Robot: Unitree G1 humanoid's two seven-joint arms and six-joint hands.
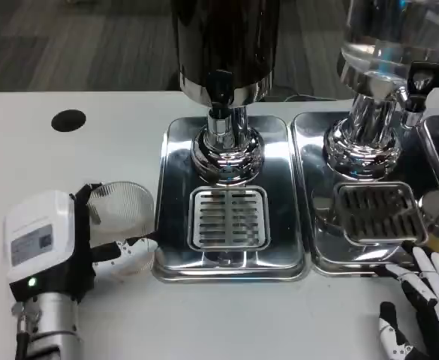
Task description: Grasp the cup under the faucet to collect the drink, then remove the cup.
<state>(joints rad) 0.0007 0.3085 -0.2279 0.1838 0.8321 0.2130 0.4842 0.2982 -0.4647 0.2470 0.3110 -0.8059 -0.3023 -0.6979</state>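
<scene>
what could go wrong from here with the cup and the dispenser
1. The left hand holds the clear ribbed cup beside the tray, not yet under the dark dispenser's faucet; moving in, it may clip the raised tray edge.
2. If the cup stops off the drip grate, the drink may miss it.
3. The cup looks thin; a hard squeeze might deform it.

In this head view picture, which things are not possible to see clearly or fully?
- Left dispenser: its top is cut off by the upper edge.
- Right dispenser: its top is cut off too.
- Clear cup: the left hand hides part of it, and its contents cannot be told.
- Right hand: the bottom-right corner cuts it off.
</scene>
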